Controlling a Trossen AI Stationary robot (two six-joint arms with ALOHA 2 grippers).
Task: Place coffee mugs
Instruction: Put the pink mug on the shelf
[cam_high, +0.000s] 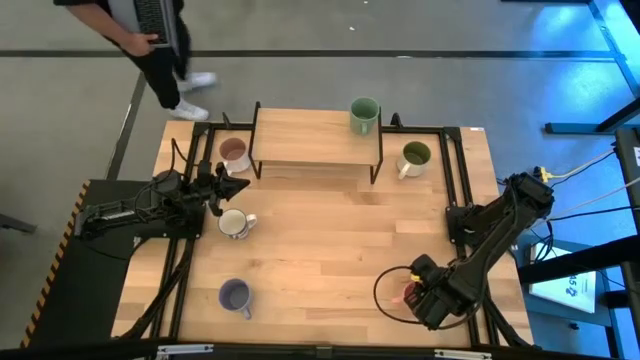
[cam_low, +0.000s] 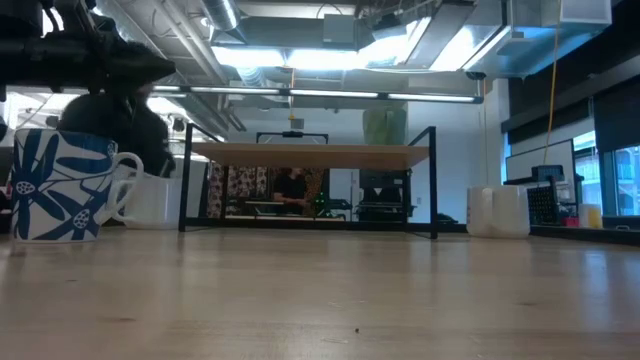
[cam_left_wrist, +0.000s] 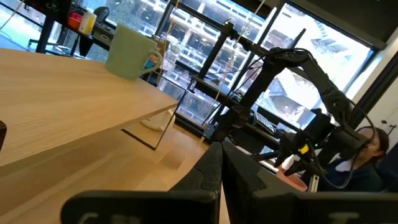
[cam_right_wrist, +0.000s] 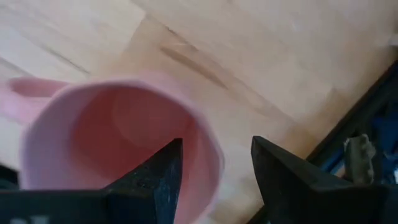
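The coral pink mug (cam_right_wrist: 118, 143) stands on the table near its right front corner, mostly hidden under my right gripper (cam_high: 418, 293) in the high view. My right gripper (cam_right_wrist: 214, 158) is open, one finger inside the mug and one outside its wall. My left gripper (cam_high: 232, 186) is shut, hovering between the dusty pink mug (cam_high: 234, 153) and the white mug (cam_high: 235, 223). The purple-blue mug (cam_high: 235, 296) stands at the front left. The green mug (cam_high: 364, 115) rests on the wooden shelf (cam_high: 310, 138). The olive-green mug (cam_high: 414, 157) stands right of the shelf.
The shelf's black legs (cam_high: 378, 165) stand mid-table at the far side. A black cable loop (cam_high: 385, 290) lies beside my right gripper. Black frame rails (cam_high: 455, 170) run along both table sides. A person (cam_high: 150, 40) walks beyond the far left corner. Bare wood (cam_high: 320, 250) lies in the middle.
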